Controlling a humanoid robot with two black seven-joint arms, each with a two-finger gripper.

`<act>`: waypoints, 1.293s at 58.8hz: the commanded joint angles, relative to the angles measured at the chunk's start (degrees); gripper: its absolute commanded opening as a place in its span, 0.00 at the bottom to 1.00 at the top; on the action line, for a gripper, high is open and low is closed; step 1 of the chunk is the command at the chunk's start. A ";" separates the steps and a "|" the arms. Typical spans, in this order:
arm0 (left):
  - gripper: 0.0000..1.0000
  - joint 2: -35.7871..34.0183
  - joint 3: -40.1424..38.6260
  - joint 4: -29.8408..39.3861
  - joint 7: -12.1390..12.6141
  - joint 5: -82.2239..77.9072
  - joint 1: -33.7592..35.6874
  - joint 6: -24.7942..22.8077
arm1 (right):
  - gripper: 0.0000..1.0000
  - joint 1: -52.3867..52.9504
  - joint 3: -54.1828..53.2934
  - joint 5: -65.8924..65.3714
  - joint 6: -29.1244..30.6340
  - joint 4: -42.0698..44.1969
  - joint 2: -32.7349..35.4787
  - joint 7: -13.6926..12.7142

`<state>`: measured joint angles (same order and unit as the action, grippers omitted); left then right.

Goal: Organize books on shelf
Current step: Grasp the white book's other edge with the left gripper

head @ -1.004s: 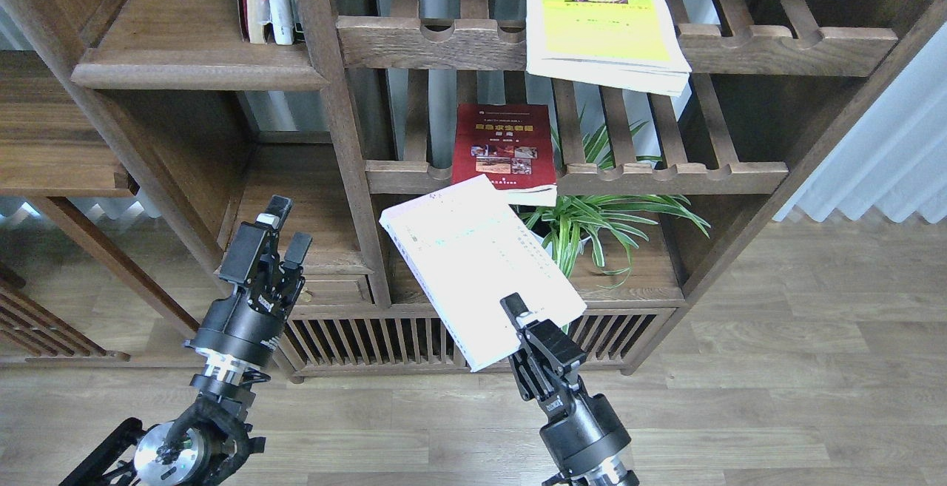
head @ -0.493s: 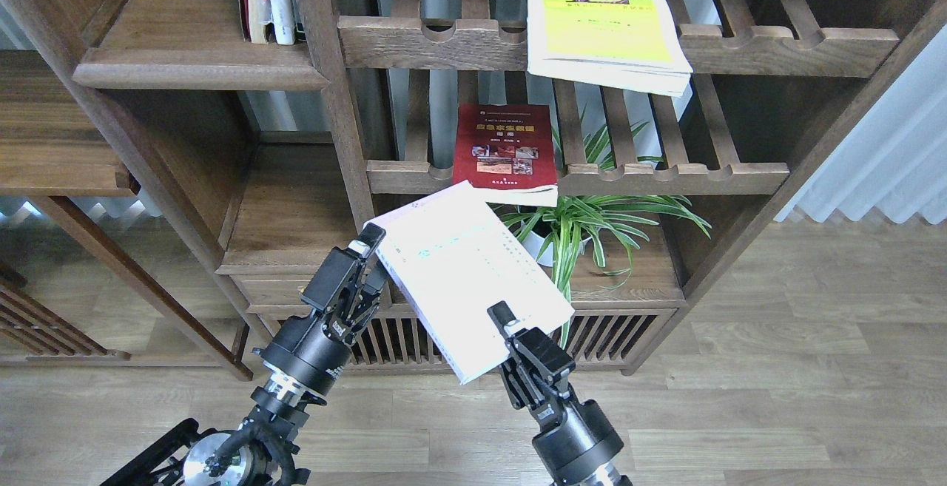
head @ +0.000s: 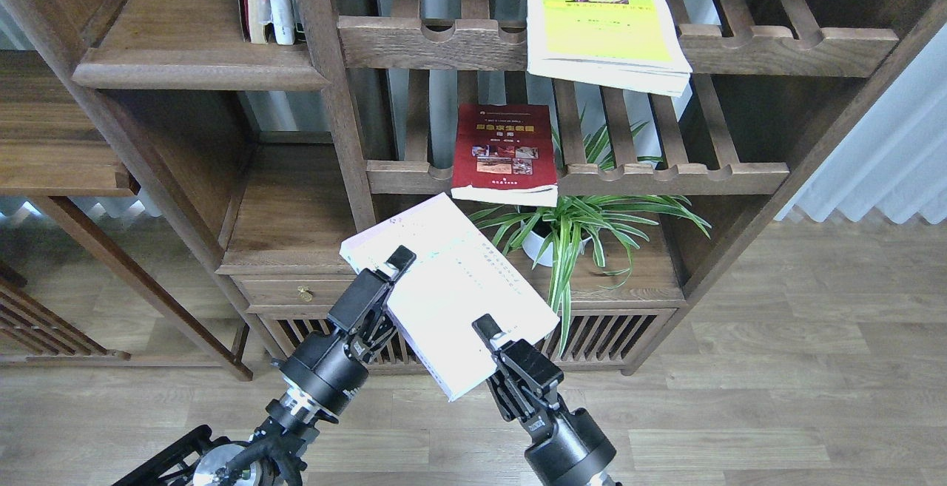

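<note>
Right gripper [head: 494,338] stays clamped on the near edge of the pale lavender-white book [head: 444,290], held in the air, tilted. Left gripper [head: 391,279] has swung in from the left within the last second and now sits at the book's left edge, jaws astride it; whether they're pinching, cannot tell. Probably a handover. Farther back, the dark red book [head: 504,152] and the yellow-green book [head: 601,24] lie on slatted racks; the solid shelf [head: 185,49] top left looks like the target.

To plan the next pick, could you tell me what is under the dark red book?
The dark red book lies on a slatted rack. Below it a potted plant shows; its pot is partly hidden by leaves.
</note>
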<state>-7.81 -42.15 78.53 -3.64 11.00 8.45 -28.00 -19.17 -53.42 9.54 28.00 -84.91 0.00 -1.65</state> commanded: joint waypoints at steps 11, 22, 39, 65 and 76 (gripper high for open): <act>0.80 0.17 0.22 0.22 0.04 -0.02 -0.10 0.00 | 0.08 -0.26 0.07 -0.05 0.00 0.09 0.00 -0.46; 0.65 0.52 0.14 0.31 0.04 -0.02 0.25 0.00 | 0.08 -0.52 0.07 -0.14 0.00 0.18 0.00 -0.54; 0.30 0.61 0.40 0.31 1.35 0.16 0.34 0.00 | 0.08 -0.61 0.07 -0.14 0.00 0.27 0.70 -0.90; 0.07 -2.11 1.54 0.39 4.43 -0.11 -0.28 0.00 | 0.13 -0.35 -0.90 -0.49 0.00 0.88 0.88 -0.81; 0.07 -3.96 1.28 0.39 4.43 -0.37 -0.80 0.00 | 0.36 0.27 -3.18 -0.67 0.00 2.99 0.70 -0.28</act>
<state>-11.42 -40.27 79.04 1.20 10.59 7.75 -28.00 -19.02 -55.91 8.98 27.99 -82.81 0.88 -2.11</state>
